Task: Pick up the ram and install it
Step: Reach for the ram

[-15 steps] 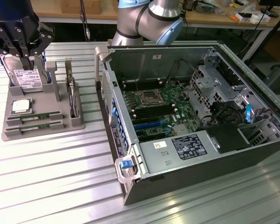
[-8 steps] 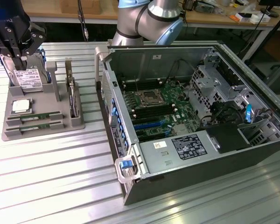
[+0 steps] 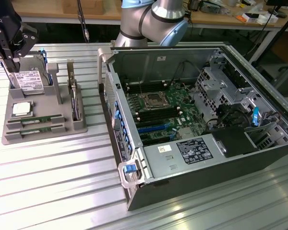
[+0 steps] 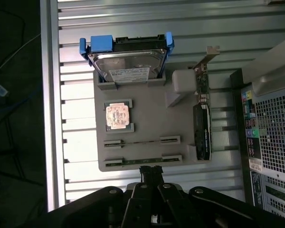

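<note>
Two ram sticks stand on edge in slots of a grey holder tray (image 3: 62,125). One ram stick (image 4: 142,160) shows green board in the slot nearest my gripper (image 4: 151,172), and the other ram stick (image 4: 142,140) shows as a thin line one slot further on. In the exterior view the ram sticks (image 3: 36,120) lie at the tray's near end, while my black gripper (image 3: 7,72) hangs above the tray's far end, over the hard drive (image 3: 29,79). It holds nothing that I can see.
The tray also carries the silver hard drive (image 4: 128,61) with blue clips, a square CPU (image 4: 118,115) and a graphics card (image 4: 202,123) on edge. The open computer case (image 3: 134,191) lies at the exterior view's right, with the motherboard's memory slots (image 3: 156,114) exposed.
</note>
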### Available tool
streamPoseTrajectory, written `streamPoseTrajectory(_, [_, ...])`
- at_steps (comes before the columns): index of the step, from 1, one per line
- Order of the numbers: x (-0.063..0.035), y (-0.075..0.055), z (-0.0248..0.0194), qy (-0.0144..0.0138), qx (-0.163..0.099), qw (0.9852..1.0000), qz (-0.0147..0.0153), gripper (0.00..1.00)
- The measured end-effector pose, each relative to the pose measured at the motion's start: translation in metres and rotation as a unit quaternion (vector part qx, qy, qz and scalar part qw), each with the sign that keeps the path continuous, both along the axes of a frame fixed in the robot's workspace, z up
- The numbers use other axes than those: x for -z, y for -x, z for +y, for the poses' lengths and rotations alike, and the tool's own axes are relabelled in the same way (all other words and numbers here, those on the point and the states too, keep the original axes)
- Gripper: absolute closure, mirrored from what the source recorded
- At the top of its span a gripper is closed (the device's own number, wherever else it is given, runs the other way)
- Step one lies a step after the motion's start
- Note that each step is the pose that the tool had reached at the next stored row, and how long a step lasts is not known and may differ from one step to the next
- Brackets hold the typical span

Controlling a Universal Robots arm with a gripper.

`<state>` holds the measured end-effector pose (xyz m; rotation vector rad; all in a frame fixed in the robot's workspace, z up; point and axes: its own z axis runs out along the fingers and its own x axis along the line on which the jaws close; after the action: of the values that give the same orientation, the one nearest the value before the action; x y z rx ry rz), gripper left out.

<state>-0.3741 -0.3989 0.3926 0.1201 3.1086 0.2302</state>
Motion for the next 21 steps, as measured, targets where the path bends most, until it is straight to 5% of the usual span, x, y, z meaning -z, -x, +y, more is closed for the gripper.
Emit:
streamPoseTrajectory(16, [0.0,0.023,0.0,-0.0046,0.0,1.0,0.0,0.9])
streamPoseTrajectory(21, [0.0002,0.02,0.0,-0.0032,0.0,1.0,0.0002,0.9])
